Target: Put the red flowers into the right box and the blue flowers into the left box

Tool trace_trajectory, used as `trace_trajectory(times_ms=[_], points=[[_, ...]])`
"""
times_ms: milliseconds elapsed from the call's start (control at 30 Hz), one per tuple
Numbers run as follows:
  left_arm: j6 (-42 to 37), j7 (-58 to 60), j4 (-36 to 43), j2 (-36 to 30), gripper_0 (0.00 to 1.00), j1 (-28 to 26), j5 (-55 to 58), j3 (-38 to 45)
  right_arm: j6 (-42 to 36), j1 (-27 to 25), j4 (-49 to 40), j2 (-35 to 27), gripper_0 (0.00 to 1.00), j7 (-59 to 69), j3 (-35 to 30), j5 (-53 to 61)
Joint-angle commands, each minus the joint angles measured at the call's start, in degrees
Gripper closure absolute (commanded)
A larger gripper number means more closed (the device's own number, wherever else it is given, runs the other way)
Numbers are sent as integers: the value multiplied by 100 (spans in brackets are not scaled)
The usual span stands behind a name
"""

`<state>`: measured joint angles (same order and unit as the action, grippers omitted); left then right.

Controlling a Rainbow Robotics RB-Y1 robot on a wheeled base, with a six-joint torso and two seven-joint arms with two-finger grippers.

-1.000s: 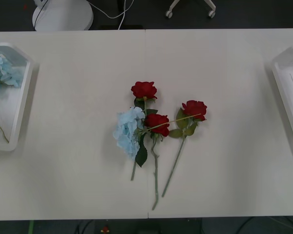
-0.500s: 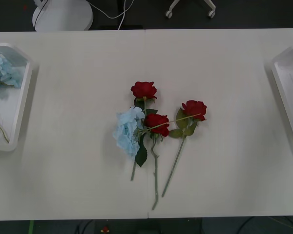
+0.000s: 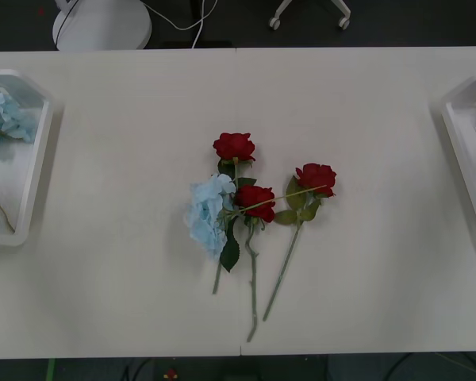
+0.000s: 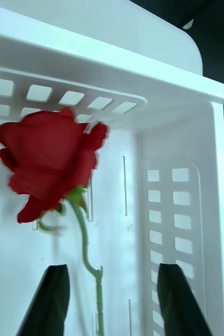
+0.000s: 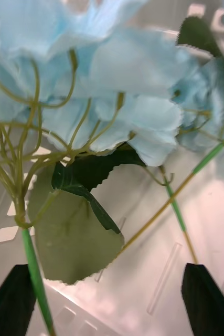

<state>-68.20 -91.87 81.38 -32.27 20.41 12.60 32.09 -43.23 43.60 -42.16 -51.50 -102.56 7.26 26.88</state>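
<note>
Table (image 3: pixel 365 103): big and pale, with a small pile of flowers in the middle and a white box at each end.
Left box (image 3: pixel 38 171): at the left edge, holding blue flowers (image 3: pixel 4 115) so blues stay apart from reds.
Right box (image 3: pixel 460 147): at the right edge, the place for reds.
Middle pile: three red flowers (image 3: pixel 254 196) and one blue one (image 3: pixel 209 213) lying touching, stems crossed; probably needs a careful pick, one at a time.
Right gripper (image 4: pixel 112 299): inside the right box, black fingers spread apart, nothing pinched; a red rose (image 4: pixel 49 157) lies in the box just past the fingers, likely let go there.
Left gripper (image 5: pixel 109 302): inside the left box, fingers wide apart, gripping nothing; blue blooms (image 5: pixel 117 79) and a leaf (image 5: pixel 75 236) lie close in front.
Left to do: the middle pile, judging by what lies on the table.
</note>
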Motion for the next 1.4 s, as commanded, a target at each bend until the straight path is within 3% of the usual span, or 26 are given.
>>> trace_trajectory(times_ms=[33,133,267,467,733,967,1200,1400], points=[[-888,-191,1205,-412,0,-38,138,60,51,219,-38,9,27,210,-75,89],[-1556,-191,1864,-412,0,-38,375,166,-28,219,-91,-88,25,210,-75,511],[-2347,-173,2769,-412,0,-29,744,245,-924,219,-636,-343,25,430,-84,1355],[-2918,-94,3692,-376,0,-20,1606,-80,-2252,219,-1673,-607,19,2091,-75,2445],[-2716,671,4061,362,0,-222,2036,-950,-3306,201,-3334,-615,16,5009,259,3288],[-1662,1119,4299,1214,0,-1294,2203,-1381,-3623,131,-4828,-615,16,7391,1155,3429],[-1020,1233,4360,1601,0,-2446,3592,-1363,-3623,-282,-6050,-615,15,7619,1551,3227],[-941,1163,4439,1645,0,-2824,3592,-1636,-3614,-739,-6894,-615,15,8533,1621,2989]])
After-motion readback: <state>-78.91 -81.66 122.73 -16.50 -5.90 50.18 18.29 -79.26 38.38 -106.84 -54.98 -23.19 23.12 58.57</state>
